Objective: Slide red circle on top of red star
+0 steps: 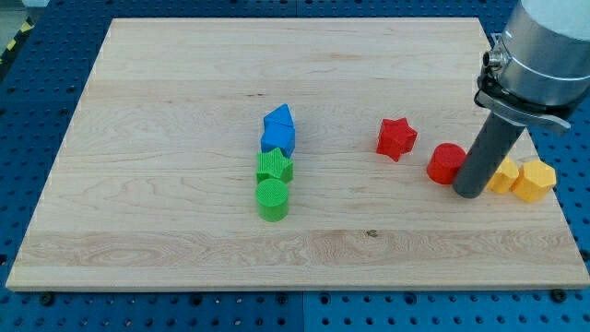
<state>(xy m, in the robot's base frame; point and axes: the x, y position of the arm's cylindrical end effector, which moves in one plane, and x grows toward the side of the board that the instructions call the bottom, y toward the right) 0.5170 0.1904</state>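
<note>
The red circle (pixel 445 163) lies on the wooden board at the view's right. The red star (pixel 396 138) lies a short way to its upper left, apart from it. My tip (pixel 468 190) stands right beside the red circle, on its right and slightly lower side, seemingly touching it. The rod rises from there toward the view's top right.
A yellow block (pixel 503 175) and a yellow hexagon-like block (pixel 535 180) lie just right of my tip, near the board's right edge (pixel 553 184). In the middle, a blue block (pixel 278 130), a green star (pixel 274 167) and a green circle (pixel 272 199) form a column.
</note>
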